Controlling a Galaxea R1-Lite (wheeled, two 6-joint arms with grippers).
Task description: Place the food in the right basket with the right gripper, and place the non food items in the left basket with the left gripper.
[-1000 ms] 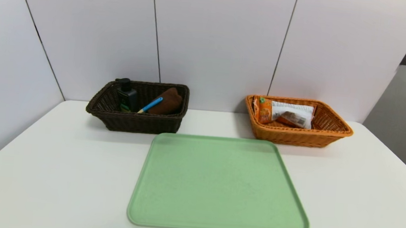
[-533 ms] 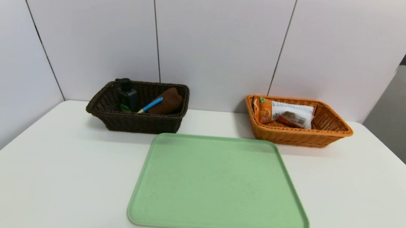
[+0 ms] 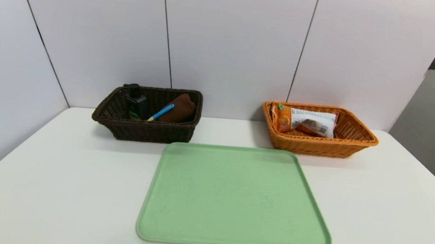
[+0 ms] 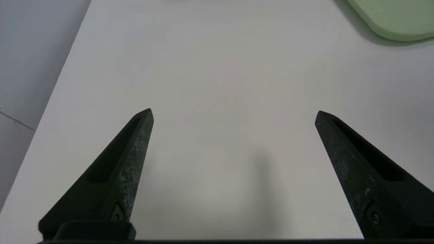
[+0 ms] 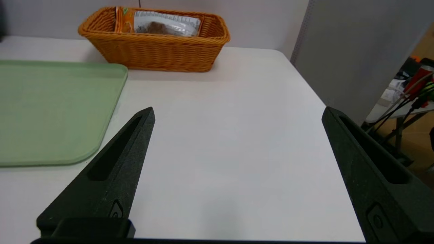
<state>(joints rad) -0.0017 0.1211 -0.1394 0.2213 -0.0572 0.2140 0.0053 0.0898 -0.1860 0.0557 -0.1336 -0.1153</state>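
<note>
A: So where did the snack packet (image 3: 312, 120) end up? I'm seeing orange and white somewhere near the wall.

B: Yep, it's lying inside the right basket (image 3: 324, 148), the orange-tan wicker one toward the back of the bench (image 3: 60, 191). Its orange end is at the left side of the basket, and the white printed part stretches toward the right (there's a brownish patch showing on it too).

A: And the non-food stuff?

B: All in the left basket (image 3: 152, 132), the really dark woven one. The pump bottle (image 3: 136, 104) stands upright on the left, the brown cloth (image 3: 179, 109) is bunched at the right, and the spoon (image 3: 162, 112) leans between them with its blue handle up, in front of part of the cloth.

A: What about that green tray (image 3: 236, 197)?

B: Flat on the bench, in front of the two baskets and roughly between them. Bare surface, just pale green.

A: Are the claws holding anything?

B: Nope. The left claw (image 4: 234, 117) is released, jaws spread wide over the white bench, near one corner of the tray. The right claw (image 5: 239, 113) is released as well, wide apart over the bench on the right basket's side. Neither one is touching a basket.
</note>
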